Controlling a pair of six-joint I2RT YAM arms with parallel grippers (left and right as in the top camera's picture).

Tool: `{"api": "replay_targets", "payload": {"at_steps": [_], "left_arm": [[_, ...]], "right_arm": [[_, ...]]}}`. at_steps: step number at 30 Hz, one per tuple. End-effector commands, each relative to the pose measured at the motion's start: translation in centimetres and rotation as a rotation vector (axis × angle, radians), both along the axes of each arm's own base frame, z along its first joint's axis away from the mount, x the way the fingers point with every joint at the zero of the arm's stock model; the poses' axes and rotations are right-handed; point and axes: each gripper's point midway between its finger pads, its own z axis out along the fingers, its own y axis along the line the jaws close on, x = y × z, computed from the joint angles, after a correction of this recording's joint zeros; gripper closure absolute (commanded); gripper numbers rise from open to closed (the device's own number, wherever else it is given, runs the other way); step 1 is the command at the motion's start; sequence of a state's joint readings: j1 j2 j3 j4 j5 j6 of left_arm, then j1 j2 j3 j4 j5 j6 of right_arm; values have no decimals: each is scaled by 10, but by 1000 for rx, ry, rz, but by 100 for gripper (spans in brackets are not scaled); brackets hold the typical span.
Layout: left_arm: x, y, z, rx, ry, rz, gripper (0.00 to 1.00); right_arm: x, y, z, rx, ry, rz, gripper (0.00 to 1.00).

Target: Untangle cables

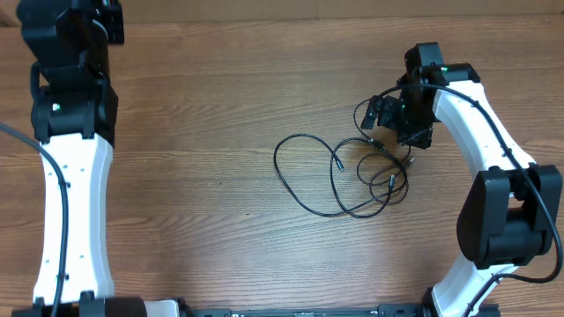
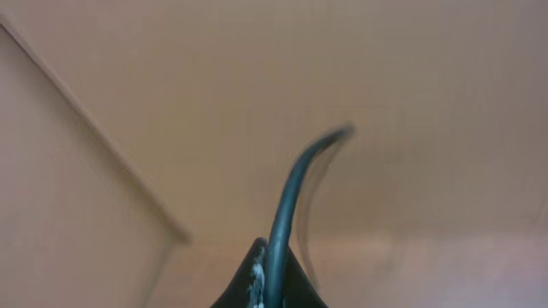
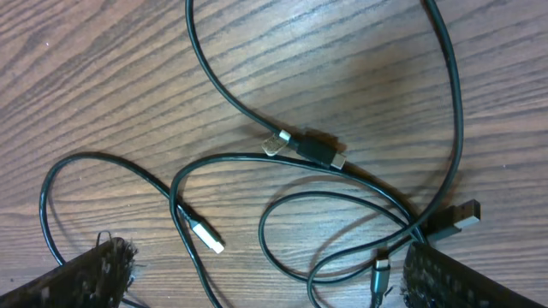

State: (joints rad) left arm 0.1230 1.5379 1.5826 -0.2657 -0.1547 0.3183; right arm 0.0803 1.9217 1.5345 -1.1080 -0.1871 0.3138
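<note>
Several thin black cables (image 1: 339,172) lie in a loose tangle of loops on the wooden table, right of centre. In the right wrist view the cables (image 3: 257,111) cross each other, with a silver plug (image 3: 205,235), a joined black connector (image 3: 312,151), a black USB plug (image 3: 458,214) and a grey plug (image 3: 381,274) showing. My right gripper (image 3: 270,287) is wide open just above the tangle's right end, one finger on each side, holding nothing; it also shows in the overhead view (image 1: 398,119). My left gripper (image 2: 267,282) shows as one dark closed tip, blurred.
The left arm (image 1: 75,176) stretches along the table's left side, far from the cables. A thicker dark cord (image 2: 291,188) rises in front of the left fingers against a blurred beige surface. The right arm (image 1: 493,176) curves along the right side.
</note>
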Motion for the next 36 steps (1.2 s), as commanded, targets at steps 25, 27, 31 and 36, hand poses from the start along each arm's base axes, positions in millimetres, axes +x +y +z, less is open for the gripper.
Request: {"api": "replay_targets", "payload": {"at_steps": [25,27,31,36], "left_arm": [[-83,189,-230,-254,650,611,96],[-95,200,-234,-308,639,673,96],[-116,221,-240,-392,614,775,89],[-116,221,-244,-499,583,747,55]], "right_arm": [[3,3,6,10,-19,9,0],[3,3,6,10,-19,9,0],[3,3,6,10,-19,9,0],[3,3,6,10,-19,9,0]]}}
